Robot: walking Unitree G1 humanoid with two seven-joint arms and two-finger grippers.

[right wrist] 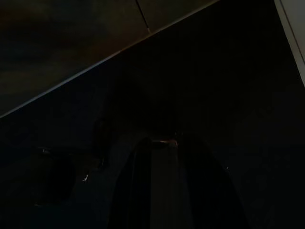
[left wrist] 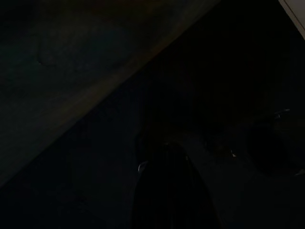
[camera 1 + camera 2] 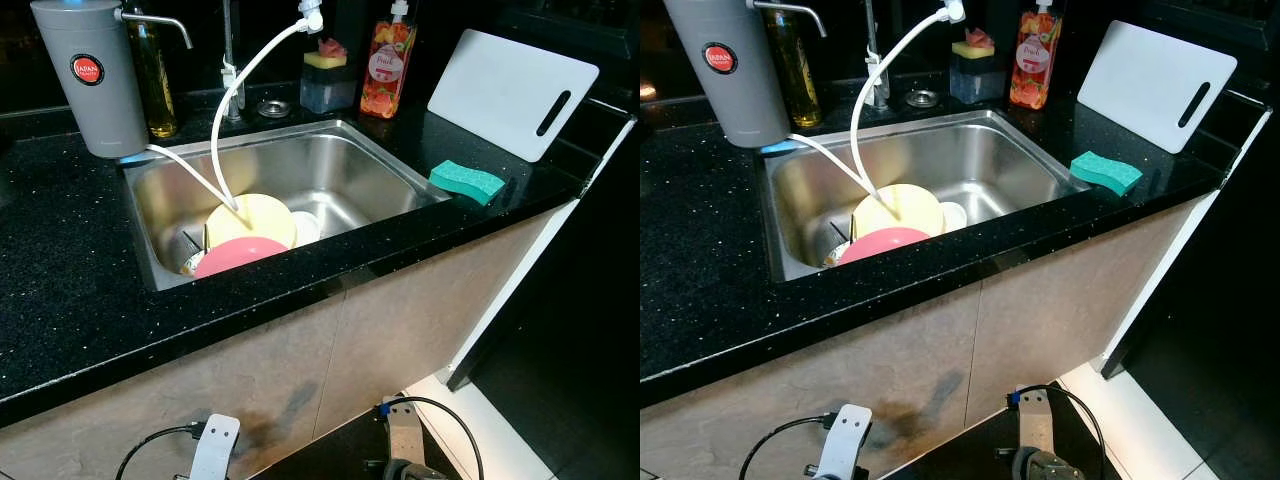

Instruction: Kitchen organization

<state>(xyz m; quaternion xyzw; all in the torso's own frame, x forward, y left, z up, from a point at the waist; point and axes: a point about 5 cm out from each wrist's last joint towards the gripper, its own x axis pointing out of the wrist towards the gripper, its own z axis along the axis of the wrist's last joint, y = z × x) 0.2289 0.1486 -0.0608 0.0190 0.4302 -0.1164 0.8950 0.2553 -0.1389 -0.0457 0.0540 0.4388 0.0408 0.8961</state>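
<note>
Two plates lean together in your steel sink [image 3: 350, 165], which serves as the landmark: a pale yellow plate [image 3: 255, 218] stands tilted in the sink's near-left part, and a pink plate [image 3: 238, 254] leans just in front of it, touching it, against the sink's near wall. A small white dish [image 3: 305, 227] lies just right of the yellow plate on the sink floor. A white hose [image 3: 245, 85] curves down from behind the sink and dips to the yellow plate, then runs back up to the grey water filter.

On the black counter [image 3: 60, 280] at the sink's left rear corner you have a grey water filter [image 3: 90, 75], with an oil bottle [image 3: 155, 80] just beside it. Behind the sink stand a sponge holder [image 3: 327, 80] and an orange soap bottle [image 3: 388, 65]. Right of the sink lies a green sponge [image 3: 467, 181], and beyond it a white cutting board [image 3: 512, 92] leans against the wall.

Both your arms hang low in front of the cabinet below the sink. You see the left gripper [image 2: 167, 191] and right gripper [image 1: 157, 186] as dim dark shapes in their very dark wrist views; whether either claw is spread or closed, you cannot tell.
</note>
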